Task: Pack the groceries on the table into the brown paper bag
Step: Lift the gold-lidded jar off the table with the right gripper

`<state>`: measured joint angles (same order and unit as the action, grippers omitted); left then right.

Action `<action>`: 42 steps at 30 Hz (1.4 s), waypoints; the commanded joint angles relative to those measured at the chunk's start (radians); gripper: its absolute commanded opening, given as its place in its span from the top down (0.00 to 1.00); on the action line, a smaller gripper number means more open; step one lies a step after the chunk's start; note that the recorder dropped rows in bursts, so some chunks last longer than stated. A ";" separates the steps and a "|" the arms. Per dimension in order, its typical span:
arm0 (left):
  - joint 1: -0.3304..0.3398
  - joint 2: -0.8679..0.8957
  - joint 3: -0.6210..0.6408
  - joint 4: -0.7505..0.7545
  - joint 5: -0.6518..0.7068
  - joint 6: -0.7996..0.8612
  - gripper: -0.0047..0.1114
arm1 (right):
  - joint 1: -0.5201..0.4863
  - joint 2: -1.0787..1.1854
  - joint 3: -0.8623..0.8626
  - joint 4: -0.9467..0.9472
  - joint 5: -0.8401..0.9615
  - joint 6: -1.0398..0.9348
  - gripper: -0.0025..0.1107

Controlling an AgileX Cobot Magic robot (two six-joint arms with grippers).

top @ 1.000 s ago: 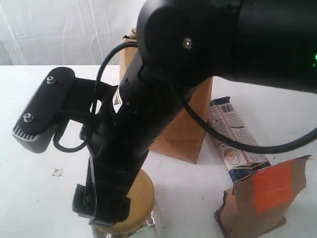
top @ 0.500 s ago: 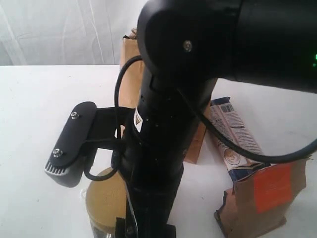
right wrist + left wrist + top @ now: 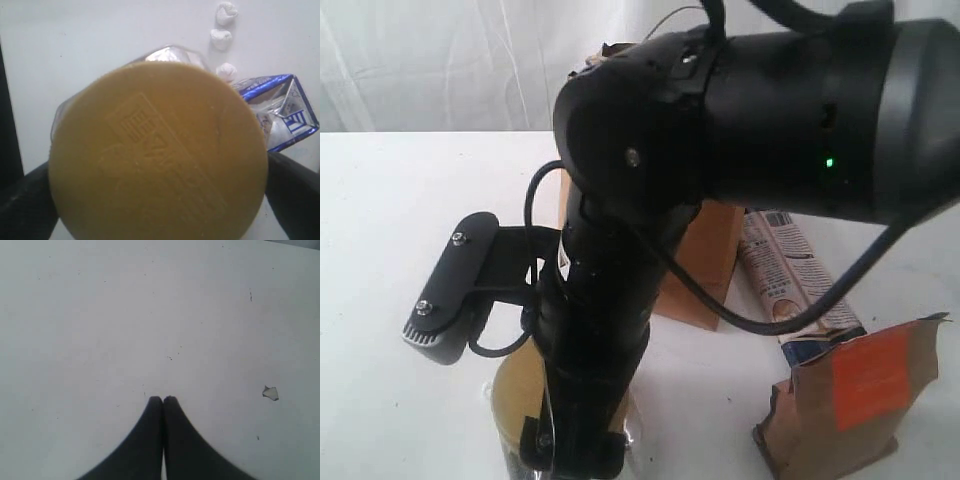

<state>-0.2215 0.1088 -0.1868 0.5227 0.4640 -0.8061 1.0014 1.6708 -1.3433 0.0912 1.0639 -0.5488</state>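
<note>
The tan-lidded glass jar [image 3: 160, 155] fills the right wrist view. My right gripper [image 3: 160, 200] is open, one black finger [image 3: 25, 205] on each side of the lid, close to its rim. In the exterior view the right gripper [image 3: 570, 455] is low over the jar [image 3: 510, 400] at the front edge. Behind the arm stands the brown paper bag [image 3: 705, 260]. The long blue-white packet [image 3: 790, 280] lies to its right, with the brown pouch [image 3: 855, 400] in front. The small blue-white carton [image 3: 280, 112] lies beside the jar. My left gripper [image 3: 163, 399] is shut over bare table [image 3: 100, 315]. Can and bottle are out of view.
The right arm's bulky black body [image 3: 770, 120] blocks most of the exterior view, with its wrist camera [image 3: 450, 290] sticking out to the left. A small chip [image 3: 270, 393] lies on the table near the left gripper. Three white crumbs [image 3: 222, 37] sit beyond the jar.
The right arm has swung and dropped lower. Its gripper has come down around the jar's lid. The wrist camera has shifted right and down.
</note>
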 commanded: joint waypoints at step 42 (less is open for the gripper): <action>-0.001 0.002 0.006 0.009 0.001 -0.002 0.96 | 0.004 -0.014 -0.275 -0.015 0.157 0.088 0.96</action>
<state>-0.2215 0.1088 -0.1868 0.5227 0.4640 -0.8061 1.0014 1.6953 -1.5546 0.0721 1.2328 -0.4648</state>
